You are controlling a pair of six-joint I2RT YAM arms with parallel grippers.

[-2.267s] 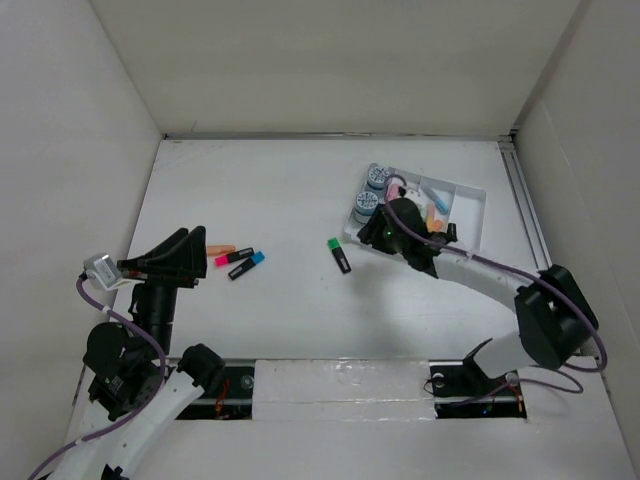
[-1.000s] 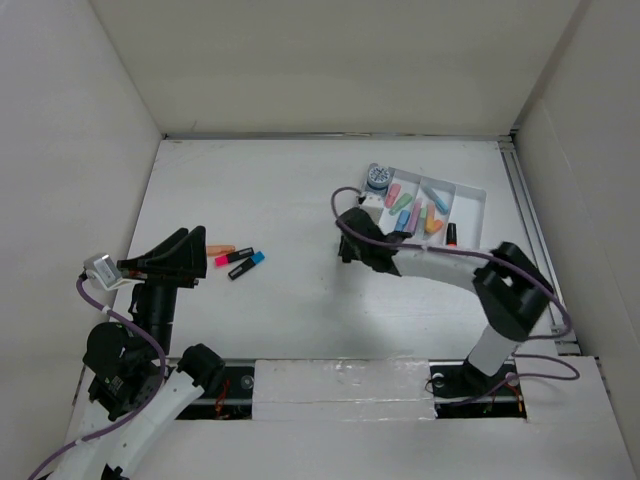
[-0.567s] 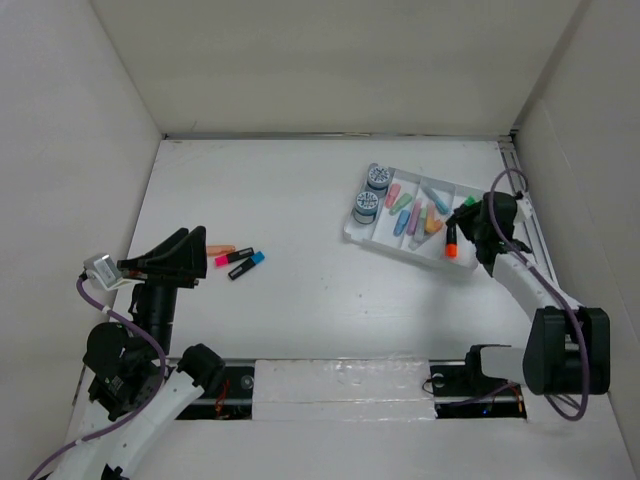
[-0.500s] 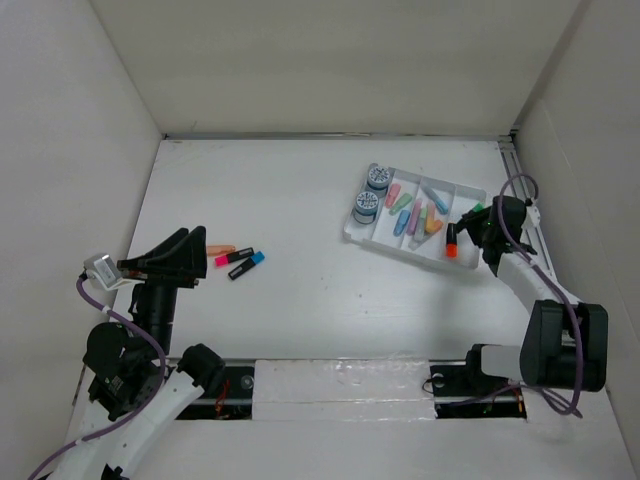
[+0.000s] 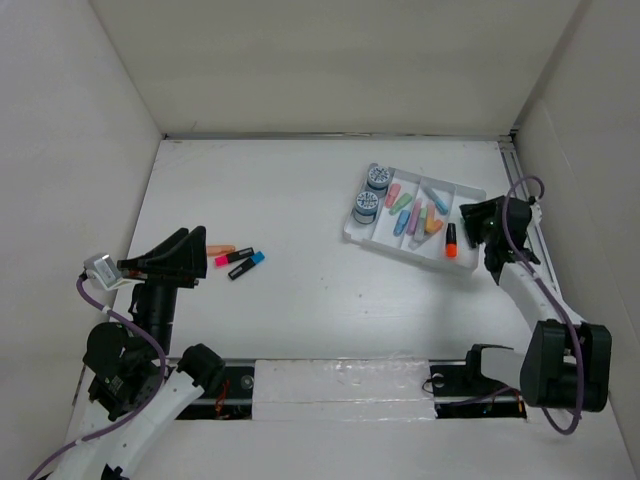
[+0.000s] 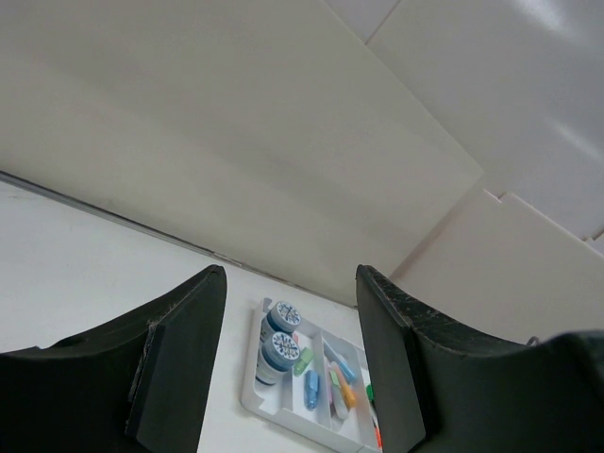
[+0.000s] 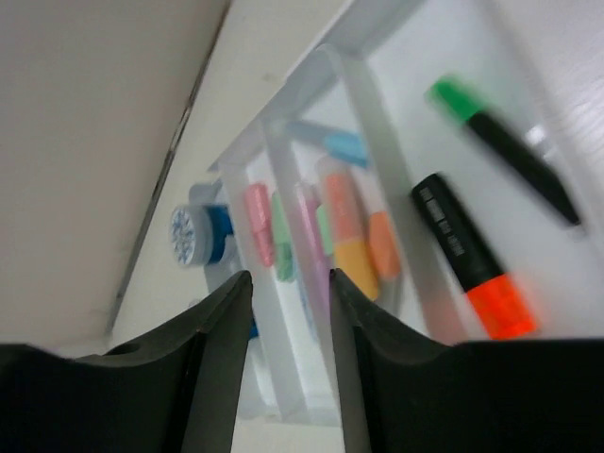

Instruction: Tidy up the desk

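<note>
Right claw (image 5: 468, 214), open and empty, at the tray (image 5: 470, 192); a green marker (image 7: 500, 142) lies inside, just ahead. Three markers (image 5: 232, 258) lie untidied on the worktop (image 5: 300, 200) beside the open left claw (image 5: 200, 258).

Quick tally from my cams. One white tray (image 5: 400, 248), upper right of the overhead frame. Two blue tape rolls at its left end: far roll (image 5: 377, 177), near roll (image 5: 365, 205). Five marker pens: an orange-tipped marker (image 5: 451, 240) and a green-tipped marker (image 7: 505, 156) in the tray, plus an orange highlighter (image 5: 221, 249), pink highlighter (image 5: 233, 257) and blue highlighter (image 5: 247, 264) loose on the desk (image 5: 300, 200), left of centre. Small pastel pieces (image 7: 344, 212) in the tray: around six or seven, too jumbled for me to count exactly.
</note>
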